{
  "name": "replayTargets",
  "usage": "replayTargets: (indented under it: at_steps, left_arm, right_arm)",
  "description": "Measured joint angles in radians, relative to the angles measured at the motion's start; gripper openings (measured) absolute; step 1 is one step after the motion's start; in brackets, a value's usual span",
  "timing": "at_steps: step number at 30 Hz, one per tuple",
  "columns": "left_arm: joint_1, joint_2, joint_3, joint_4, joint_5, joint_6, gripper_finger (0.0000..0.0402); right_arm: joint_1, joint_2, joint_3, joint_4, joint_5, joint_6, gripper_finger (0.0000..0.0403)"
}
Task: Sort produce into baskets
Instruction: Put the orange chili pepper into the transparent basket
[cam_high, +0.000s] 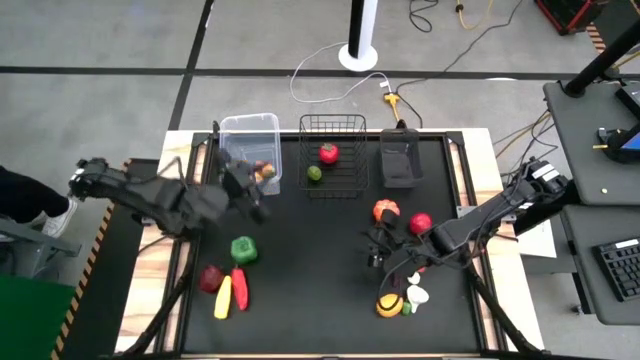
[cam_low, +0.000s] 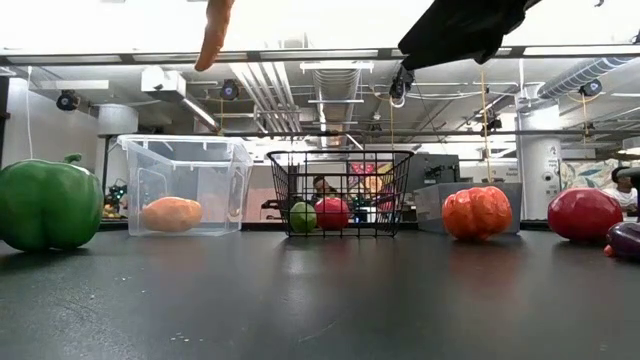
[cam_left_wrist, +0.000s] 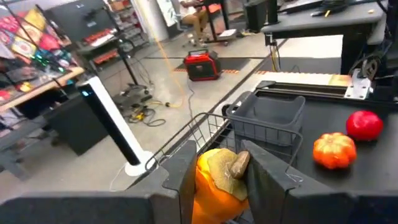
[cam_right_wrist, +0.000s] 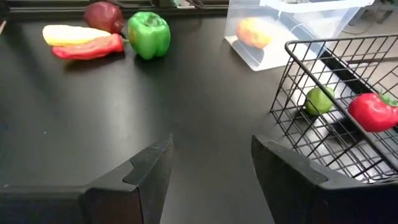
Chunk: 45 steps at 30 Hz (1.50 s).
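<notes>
step: i'm carrying an orange veg (cam_left_wrist: 214, 190) to a basket
left gripper (cam_left_wrist: 214, 180): fingers clamped on it, raised beside the clear tub (cam_high: 250, 128)
right gripper (cam_right_wrist: 211, 168): fingers apart, empty, high over the table near the wire basket (cam_right_wrist: 336, 118)
next: i think move over the tub, then release

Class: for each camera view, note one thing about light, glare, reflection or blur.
High view: even light, faint shadows. Low view: bright ceiling overexposed behind the arms; the table mirrors the green pepper. Left wrist view: room behind is soft. Right wrist view: the clear tub catches glare.
</notes>
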Motion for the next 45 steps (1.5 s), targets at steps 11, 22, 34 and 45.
replayTargets:
  at_steps: [11,22,34,45]
  left_arm:
    - [0.589,-0.021,0.000,-0.071,0.532,0.032,0.0093]
    - [0.935,0.162,0.000,-0.139,0.777,0.064,0.0092]
    - [0.937,0.284,0.000,-0.032,0.771,0.105,0.0093]
    - [0.951,0.287,-0.024,0.076,0.852,0.067,0.0094]
  right_arm:
    - [0.000,-0.032,0.000,0.002,0.000,-0.018,0.0210]
    - [0.000,-0.037,0.001,0.001,0.000,-0.025,0.0210]
    - [-0.001,-0.037,0.001,0.001,0.000,-0.026,0.0210]
    - [0.000,-0.037,0.001,0.000,-0.001,-0.025,0.0210]
